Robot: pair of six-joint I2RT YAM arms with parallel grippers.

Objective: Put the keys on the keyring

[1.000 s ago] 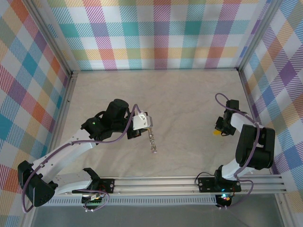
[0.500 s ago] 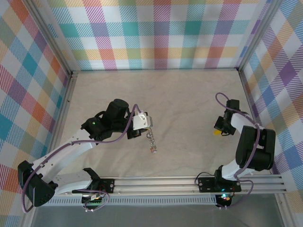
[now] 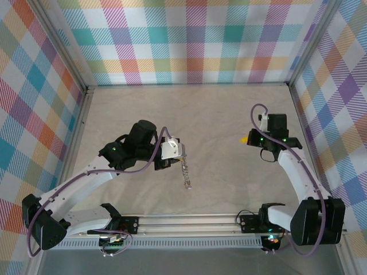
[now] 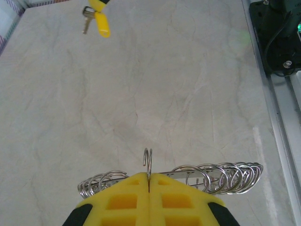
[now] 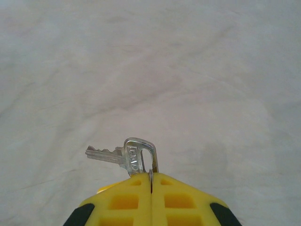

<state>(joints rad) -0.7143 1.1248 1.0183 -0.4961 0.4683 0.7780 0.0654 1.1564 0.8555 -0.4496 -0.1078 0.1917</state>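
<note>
The left pincer [image 4: 149,181] is clamped on the coiled keyring [image 4: 221,175], over the counter [image 4: 141,84]. The right pincer [image 5: 151,186] pinches a silver key [image 5: 127,157] by its head; the key's stamped lettering is visible.

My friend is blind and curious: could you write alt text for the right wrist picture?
The right tool, yellow-fingered, is shut on a small silver key, its toothed blade pointing left, over a pale marbled table.
</note>
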